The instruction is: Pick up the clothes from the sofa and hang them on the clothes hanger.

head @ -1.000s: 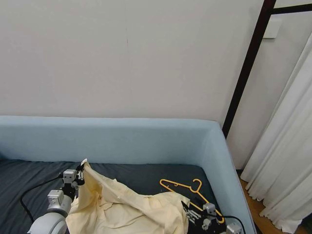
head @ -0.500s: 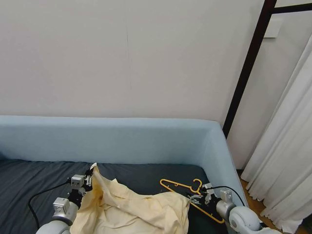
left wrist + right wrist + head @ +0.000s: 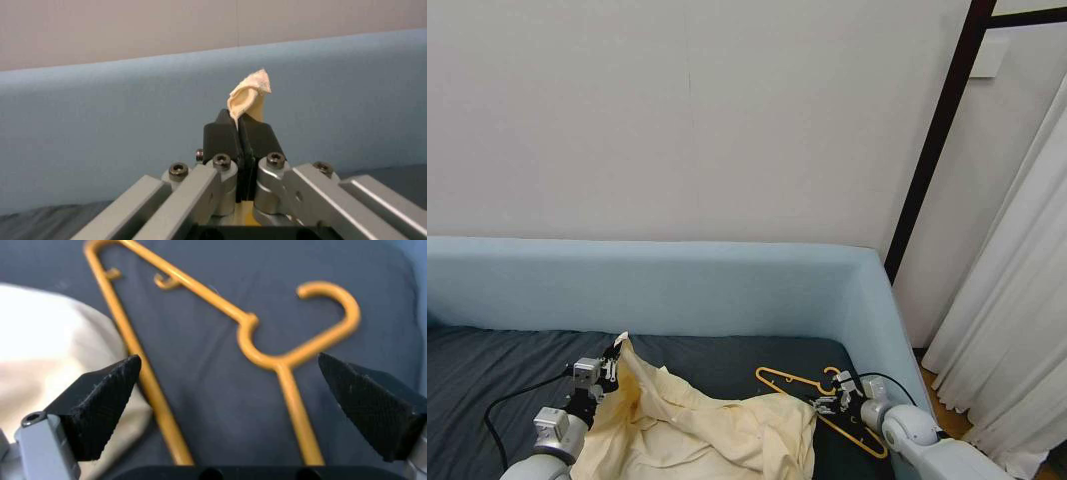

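Note:
A pale yellow shirt [image 3: 697, 425] lies crumpled on the dark sofa seat [image 3: 497, 360]. My left gripper [image 3: 610, 362] is shut on a raised corner of the shirt [image 3: 248, 97], lifting it. An orange clothes hanger [image 3: 812, 390] lies flat on the seat to the shirt's right, both its ends clear of the cloth. My right gripper [image 3: 837, 395] hovers over the hanger [image 3: 260, 335], open, with its black fingertips [image 3: 100, 395] spread either side of the hanger's neck and hook.
The light blue sofa back [image 3: 677, 290] and right armrest [image 3: 882, 340] wall in the seat. A dark pole [image 3: 932, 140] rises behind the armrest. White curtains [image 3: 1017, 330] hang at the right over a wooden floor.
My right gripper has moved down to above the hanger. My left gripper has carried the shirt corner slightly right.

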Motion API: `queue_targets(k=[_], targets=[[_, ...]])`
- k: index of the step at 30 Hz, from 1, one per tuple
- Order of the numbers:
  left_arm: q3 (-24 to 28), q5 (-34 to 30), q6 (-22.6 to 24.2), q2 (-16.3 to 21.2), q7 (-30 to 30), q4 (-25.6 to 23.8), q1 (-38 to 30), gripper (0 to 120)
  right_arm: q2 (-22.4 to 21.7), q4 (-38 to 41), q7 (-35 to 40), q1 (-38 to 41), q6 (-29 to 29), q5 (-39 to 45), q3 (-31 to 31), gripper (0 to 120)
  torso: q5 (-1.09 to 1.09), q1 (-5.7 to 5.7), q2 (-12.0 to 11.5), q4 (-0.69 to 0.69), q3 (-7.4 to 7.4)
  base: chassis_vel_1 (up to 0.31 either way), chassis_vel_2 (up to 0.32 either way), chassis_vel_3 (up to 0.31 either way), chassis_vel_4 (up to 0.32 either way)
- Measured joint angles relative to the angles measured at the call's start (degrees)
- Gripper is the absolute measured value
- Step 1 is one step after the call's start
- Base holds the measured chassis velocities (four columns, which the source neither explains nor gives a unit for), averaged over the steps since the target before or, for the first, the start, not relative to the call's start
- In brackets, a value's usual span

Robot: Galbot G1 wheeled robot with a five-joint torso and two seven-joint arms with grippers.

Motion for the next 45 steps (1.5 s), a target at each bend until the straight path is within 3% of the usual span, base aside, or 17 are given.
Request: queue_targets(k=[11, 18, 20, 21, 22, 32, 40, 45], targets=[[-0.63, 0.25, 0.01, -0.97, -0.04, -1.01, 0.31, 0, 1.25, -6.86, -3.33, 0.89, -0.6, -2.65, 1.61, 90, 0.0, -0.01, 0.0, 0.01, 0.0, 0.0, 0.0, 0.0, 0.0], [-0.31, 0.28, 0.21, -1.02, -0.07, -1.7, 0.43, 0, 1.53, -7.75, -4.2, 0.65, -1.14, -3.29, 1.55, 60, 0.01, -0.01, 0.0, 0.01, 0.0, 0.0, 0.0, 0.0, 0.0], [-0.25, 0.29, 0.21, -0.98, -0.08, -1.71, 0.46, 0, 1.55, -7.82, -4.27, 0.58, -1.16, -3.42, 1.53, 57, 0.0, -0.01, 0.0, 0.01, 0.0, 0.0, 0.0, 0.0, 0.0], [-0.17, 0.32, 0.22, -0.92, -0.08, -1.71, 0.52, 0, 1.55, -7.83, -4.33, 0.53, -1.19, -3.48, 1.49, 51, 0.0, -0.01, 0.0, 0.01, 0.0, 0.0, 0.0, 0.0, 0.0], [-0.07, 0.41, 0.22, -0.74, -0.08, -1.76, 0.67, 0, 1.58, -7.92, -4.38, 0.56, -1.28, -3.56, 1.47, 38, 0.0, -0.01, 0.0, 0.01, 0.0, 0.0, 0.0, 0.0, 0.0], [0.26, 0.51, 0.33, -0.85, -0.12, -1.93, 0.65, 0, 1.55, -8.04, -4.36, 0.75, -1.37, -3.33, 1.3, 5, 0.0, -0.01, 0.0, 0.01, 0.0, 0.0, 0.0, 0.0, 0.0], [0.48, 0.33, 0.56, -0.11, -0.15, -2.17, 0.52, 0, 0.99, -7.74, -4.46, -0.25, 1.02, -3.59, 2.71, 4, 0.01, -0.01, 0.0, 0.01, 0.0, 0.0, 0.0, 0.0, 0.0], [1.01, -0.3, 1.23, 1.41, -0.15, -2.9, -0.05, 0, -0.92, -2.89, -1.6, -2.55, 4.19, -3.54, 6.43, 4, 0.02, -0.01, 0.0, 0.02, 0.0, 0.0, 0.0, 0.0, 0.0]])
